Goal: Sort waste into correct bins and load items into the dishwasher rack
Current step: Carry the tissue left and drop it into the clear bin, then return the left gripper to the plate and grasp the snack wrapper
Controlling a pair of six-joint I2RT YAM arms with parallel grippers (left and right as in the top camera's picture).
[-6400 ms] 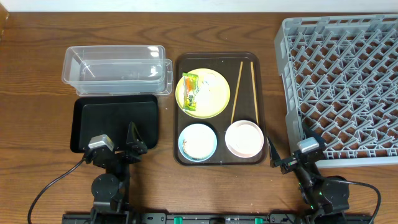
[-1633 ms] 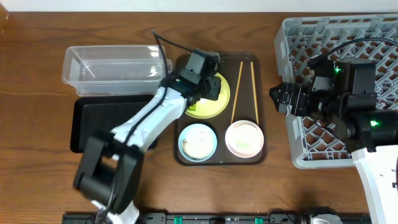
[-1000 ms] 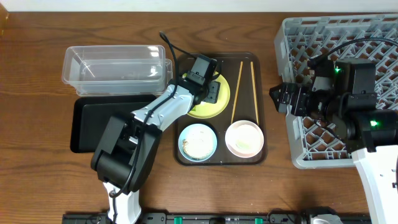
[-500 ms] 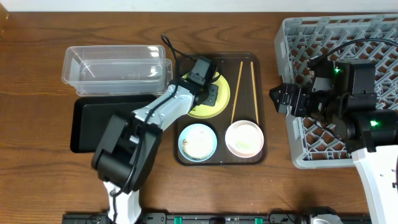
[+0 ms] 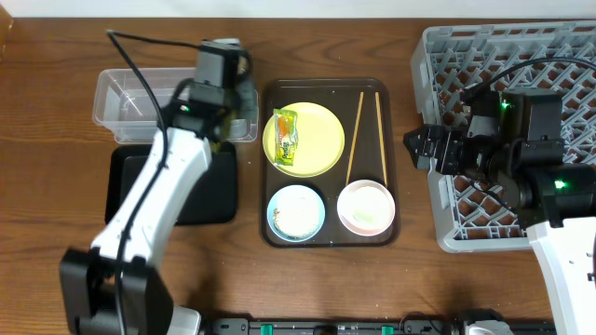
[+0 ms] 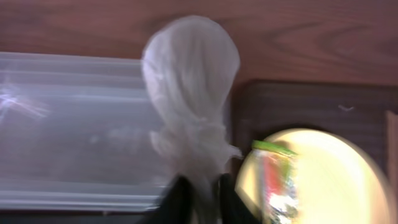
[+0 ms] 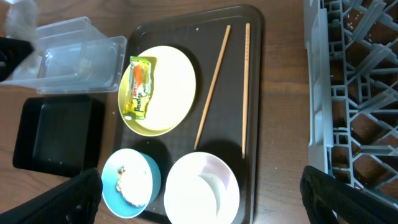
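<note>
My left gripper (image 5: 240, 104) hangs over the right end of the clear tub (image 5: 158, 98), shut on a crumpled translucent white scrap (image 6: 191, 93) that sticks out past the fingertips (image 6: 180, 200). The green-and-orange wrapper (image 5: 285, 136) lies on the yellow plate (image 5: 312, 140). A blue bowl (image 5: 296, 212) with rice scraps and a white bowl (image 5: 366, 207) sit below it. Two chopsticks (image 5: 355, 138) lie to the plate's right. My right gripper (image 5: 416, 149) hovers open beside the grey rack (image 5: 521, 74), holding nothing.
The dishes rest on a dark brown serving tray (image 5: 328, 241). A shallow black tray (image 5: 130, 181) lies in front of the clear tub, partly under my left arm. The rack fills the right side, with my right arm over its left edge.
My left arm swung left from the yellow plate to the clear tub's right end, carrying the white scrap. The wrapper on the plate shows again. The right arm has moved up and forward.
</note>
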